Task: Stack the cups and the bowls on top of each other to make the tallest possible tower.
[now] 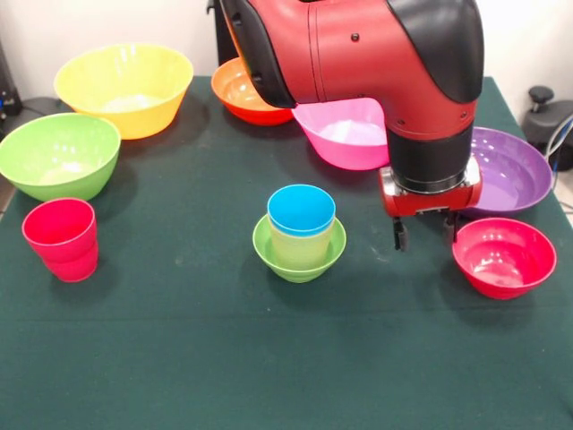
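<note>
The tower stands mid-table: a small lime-green bowl [300, 262] holds a pale yellow cup [302, 244] with a blue cup [302, 210] nested in it. My gripper [424, 235] hangs to the right of the tower, open and empty, between it and the small red bowl [503, 257]. A red cup [61, 238] stands at the left. The large green bowl [58, 154], large yellow bowl [125, 87], orange bowl [240, 92], pink bowl [347, 134] and wide purple bowl [510, 170] lie round the back. All are upright.
The arm [358, 54] crosses the back of the table, hiding part of the orange and pink bowls. The dark green cloth [286, 358] covers the table. Dark gear sits off the right edge [546, 116].
</note>
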